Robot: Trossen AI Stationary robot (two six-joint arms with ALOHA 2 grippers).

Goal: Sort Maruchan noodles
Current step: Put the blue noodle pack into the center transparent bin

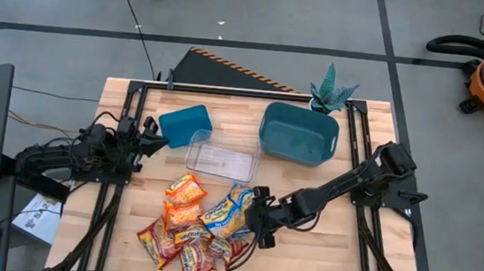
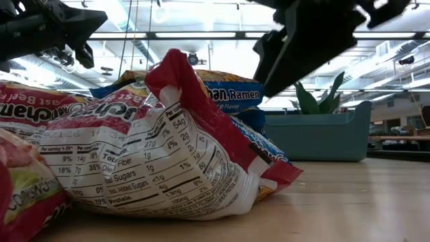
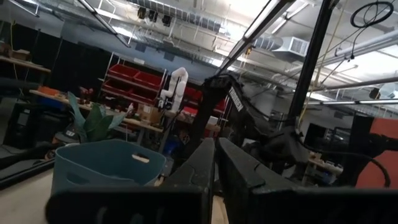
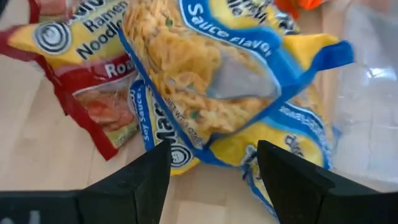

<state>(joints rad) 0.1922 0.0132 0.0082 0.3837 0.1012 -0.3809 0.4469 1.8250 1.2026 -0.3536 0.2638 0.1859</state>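
Several Maruchan noodle packets (image 1: 196,227) lie heaped on the near middle of the table: orange, red-and-yellow (image 4: 81,62) and blue-and-yellow ones (image 4: 217,81). My right gripper (image 4: 211,171) hangs open just above the heap's right side, slanting down. Its fingers stand on either side of the top blue-and-yellow packet's near edge and touch nothing. In the high view it shows as my right gripper (image 1: 256,221). My left gripper (image 1: 155,136) waits shut at the table's left, next to the small teal bin (image 1: 185,124).
A clear plastic tray (image 1: 219,158) lies between the small bin and a larger teal bin (image 1: 298,132) at the far edge, just right of the middle. A small plant (image 1: 331,92) stands behind the larger bin. Bare wood lies right of the heap.
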